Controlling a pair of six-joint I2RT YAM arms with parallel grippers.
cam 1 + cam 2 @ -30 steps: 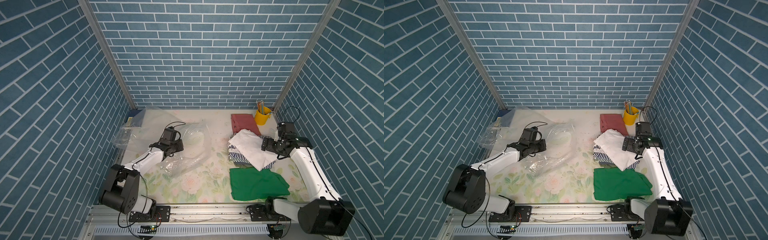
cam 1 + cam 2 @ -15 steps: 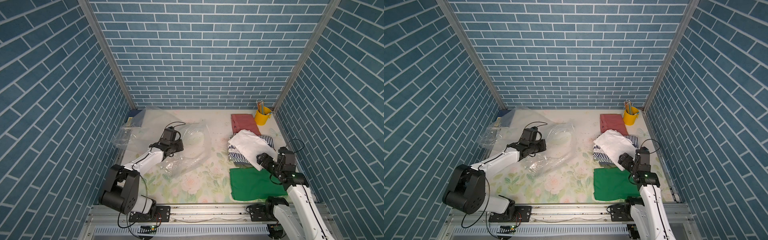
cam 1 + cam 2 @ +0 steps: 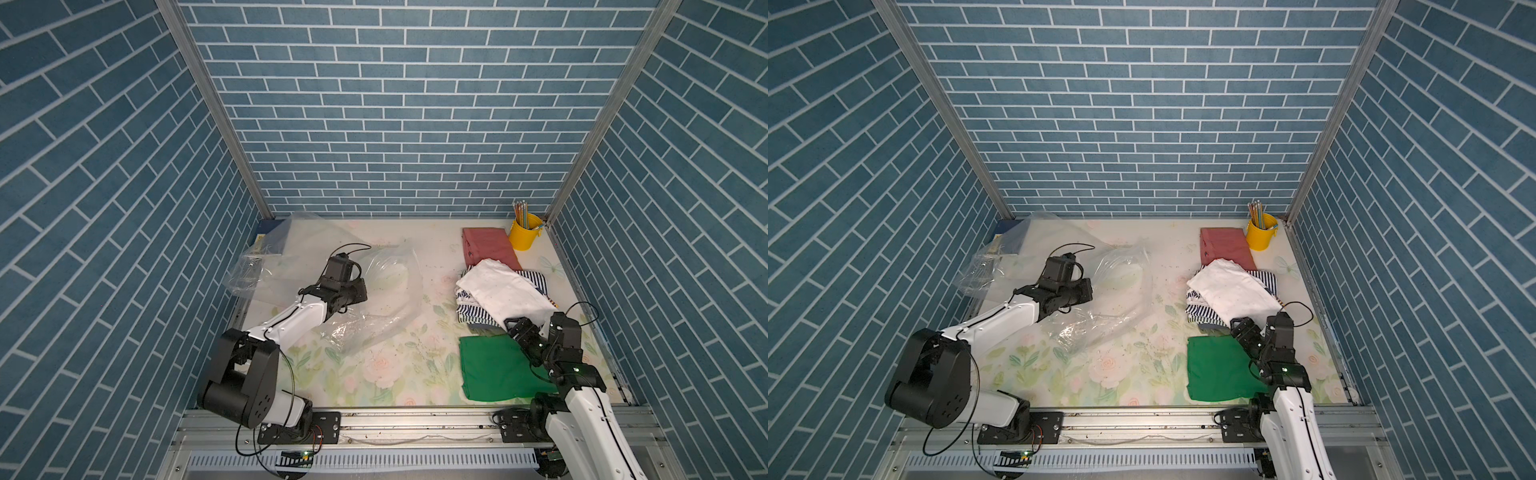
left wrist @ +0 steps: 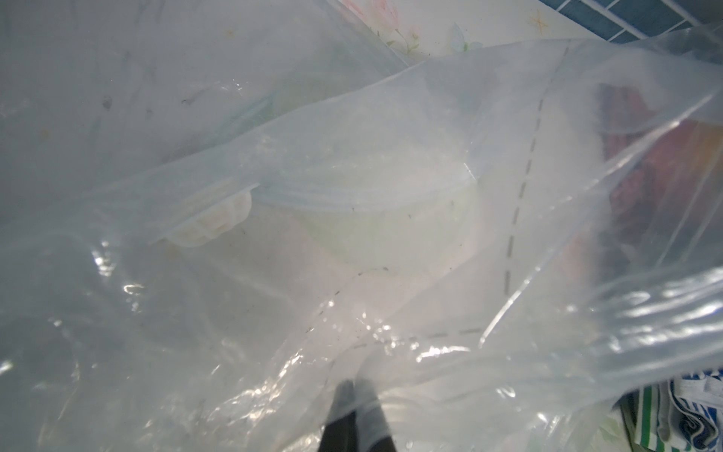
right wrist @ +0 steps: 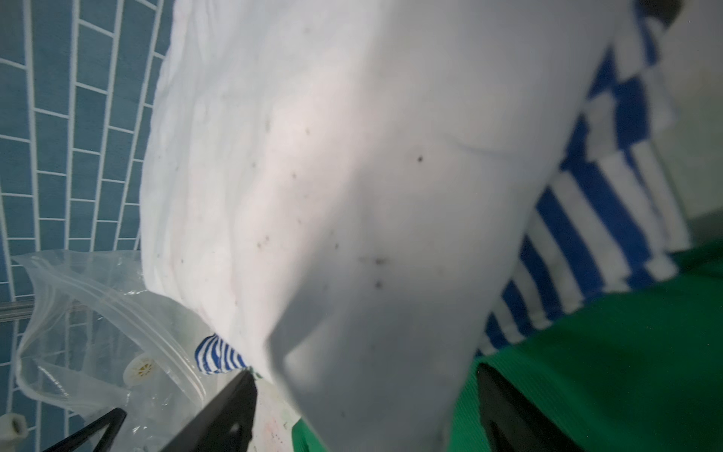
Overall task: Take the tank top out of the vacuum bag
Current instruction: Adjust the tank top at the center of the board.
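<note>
The clear vacuum bag (image 3: 388, 286) (image 3: 1121, 286) lies crumpled left of the table's middle, and I see no garment in it. My left gripper (image 3: 360, 291) (image 3: 1088, 289) is shut on a fold of its plastic; in the left wrist view the gripper (image 4: 354, 391) shows pinched together under the film, with the bag's white valve (image 4: 213, 219) beyond. The white tank top (image 3: 503, 291) (image 3: 1233, 291) (image 5: 352, 176) lies on the clothes pile at the right. My right gripper (image 3: 514, 326) (image 3: 1240, 325) (image 5: 364, 391) is open at its near corner, fingers wide apart either side of the cloth's edge.
Under the tank top is a blue-striped garment (image 3: 478, 311). A folded green cloth (image 3: 494, 365) lies in front of it and a pink one (image 3: 488, 245) behind. A yellow pencil cup (image 3: 525, 235) stands at the back right corner. More clear plastic (image 3: 257, 270) sits at the back left.
My right arm has drawn back from the far right of the pile to its near corner, above the green cloth, and its jaws have narrowed a little. The left arm has not moved.
</note>
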